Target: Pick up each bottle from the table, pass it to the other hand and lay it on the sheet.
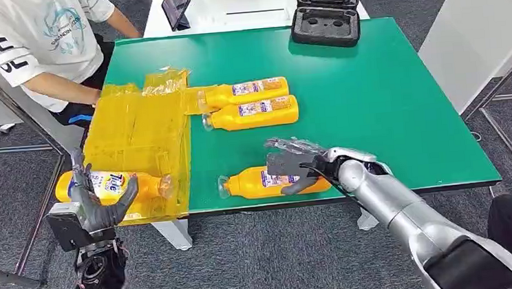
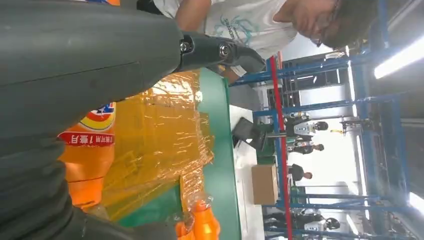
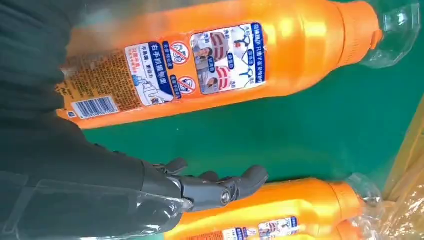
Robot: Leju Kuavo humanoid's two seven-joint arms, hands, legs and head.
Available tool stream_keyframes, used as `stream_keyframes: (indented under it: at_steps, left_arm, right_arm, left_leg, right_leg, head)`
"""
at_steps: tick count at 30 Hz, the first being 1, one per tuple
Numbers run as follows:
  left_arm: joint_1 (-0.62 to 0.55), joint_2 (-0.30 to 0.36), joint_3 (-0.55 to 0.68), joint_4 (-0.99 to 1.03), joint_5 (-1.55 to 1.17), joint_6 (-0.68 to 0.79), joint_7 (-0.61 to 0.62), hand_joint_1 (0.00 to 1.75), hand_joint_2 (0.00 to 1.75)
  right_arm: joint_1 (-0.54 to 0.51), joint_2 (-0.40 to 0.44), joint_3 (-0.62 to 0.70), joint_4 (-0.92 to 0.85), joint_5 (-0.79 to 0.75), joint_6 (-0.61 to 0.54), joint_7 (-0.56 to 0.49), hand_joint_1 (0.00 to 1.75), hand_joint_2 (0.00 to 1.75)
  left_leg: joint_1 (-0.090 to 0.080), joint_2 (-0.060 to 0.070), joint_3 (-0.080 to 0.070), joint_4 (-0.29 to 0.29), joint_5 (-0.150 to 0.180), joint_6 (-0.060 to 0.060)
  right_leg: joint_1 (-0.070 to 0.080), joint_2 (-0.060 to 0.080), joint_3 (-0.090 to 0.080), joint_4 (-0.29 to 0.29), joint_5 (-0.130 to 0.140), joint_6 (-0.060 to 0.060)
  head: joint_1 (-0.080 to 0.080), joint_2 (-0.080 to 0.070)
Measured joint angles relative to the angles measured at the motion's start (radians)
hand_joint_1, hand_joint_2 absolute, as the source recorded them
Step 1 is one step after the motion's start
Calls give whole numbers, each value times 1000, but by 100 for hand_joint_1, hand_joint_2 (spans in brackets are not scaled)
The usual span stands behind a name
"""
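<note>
Three orange bottles lie on the green table point(image 1: 388, 99): two side by side point(image 1: 249, 88) point(image 1: 254, 113) with caps at the yellow sheet's point(image 1: 142, 136) edge, and one point(image 1: 249, 183) near the front edge. My right hand point(image 1: 295, 163) hovers over this near bottle point(image 3: 220, 65) with fingers point(image 3: 220, 185) spread, green table showing between them and the bottle. Another orange bottle point(image 1: 115, 185), with a Tide label point(image 2: 92, 127), lies across the sheet's near-left corner, its base past the sheet's edge. My left hand point(image 1: 99, 202) hovers open over it.
A person in a white T-shirt point(image 1: 31, 38) stands at the table's far left with a hand point(image 1: 97, 96) on the sheet's far edge. A black open case point(image 1: 325, 11) sits at the back of the table, a tablet point(image 1: 174, 4) left of the case. A white table point(image 1: 485, 23) stands to the right.
</note>
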Motion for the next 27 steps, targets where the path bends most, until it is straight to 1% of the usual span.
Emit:
stream_keyframes:
  at_steps: [2,9,27]
  left_arm:
    - [0,0,0,3,0,0,0,0,175]
    - [0,0,-2,9,0,-1,1,0,175]
    - [-1,0,-7,21,2,-9,5,0,175]
  right_arm:
    - [0,-2,8,0,15,-23,4,0,175]
    - [0,-5,28,9,33,-45,13,0,175]
    - [-1,-2,48,66,47,-49,11,0,175]
  left_leg:
    - [0,0,0,0,0,0]
    - [0,0,0,0,0,0]
    - [0,0,0,0,0,0]
  right_leg:
    - [0,0,0,0,0,0]
    - [-1,0,0,0,0,0]
    - [0,0,0,0,0,0]
  head:
    - [0,0]
    - [0,0]
    - [0,0]
